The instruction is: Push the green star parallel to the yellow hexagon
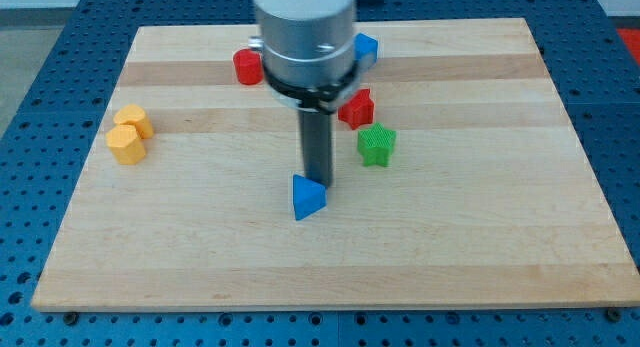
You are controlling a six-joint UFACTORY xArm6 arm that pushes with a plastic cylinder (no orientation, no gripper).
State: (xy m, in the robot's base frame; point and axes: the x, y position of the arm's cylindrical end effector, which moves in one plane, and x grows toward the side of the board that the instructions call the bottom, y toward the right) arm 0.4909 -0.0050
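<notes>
The green star (377, 144) lies right of the board's middle. The yellow hexagon (126, 144) lies near the board's left edge, touching a second yellow block (133, 121) just above it. My tip (317, 179) stands at the board's middle, just behind a blue triangular block (307, 198). The tip is about 60 px to the left of and slightly below the green star, not touching it.
A red block (356, 108) lies just above-left of the green star. Another red block (248, 66) and a blue block (365, 49) lie near the view's top, partly hidden by the arm (304, 37). The wooden board (480, 237) rests on a blue perforated table.
</notes>
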